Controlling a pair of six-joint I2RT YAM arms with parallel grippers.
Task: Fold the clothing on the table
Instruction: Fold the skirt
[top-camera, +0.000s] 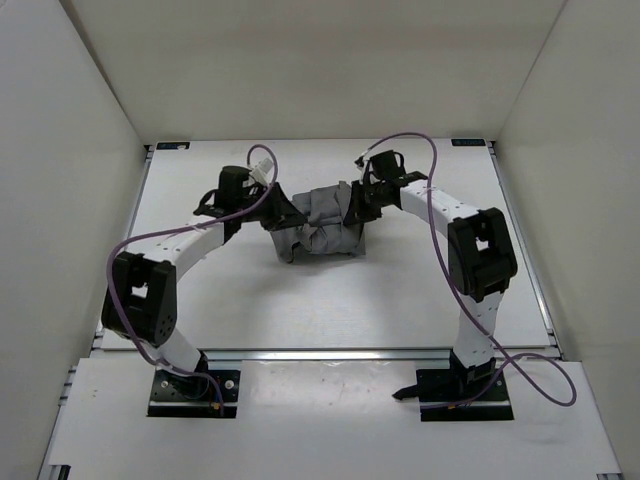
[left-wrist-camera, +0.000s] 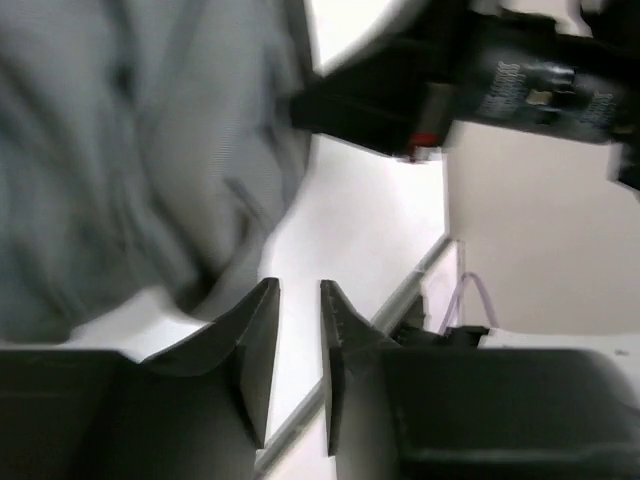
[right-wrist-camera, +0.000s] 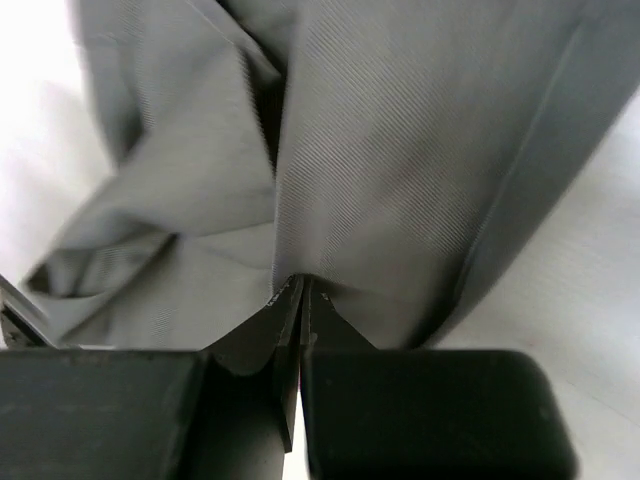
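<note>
Clothing: the grey clothing (top-camera: 318, 228) lies bunched and wrinkled near the middle of the table (top-camera: 400, 300), between the two grippers.
Right gripper: the right gripper (right-wrist-camera: 302, 289) has its fingers pressed together on a fold of the cloth, at the heap's right side.
Left gripper: the left gripper (left-wrist-camera: 299, 295) is above the heap's left part, fingers a narrow slit apart and holding nothing (its view is blurred).

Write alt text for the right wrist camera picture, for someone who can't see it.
The right gripper pinches a fold of the grey clothing between its shut black jaws. The wrinkled fabric fills most of the view, with the white table showing at both side edges.
</note>
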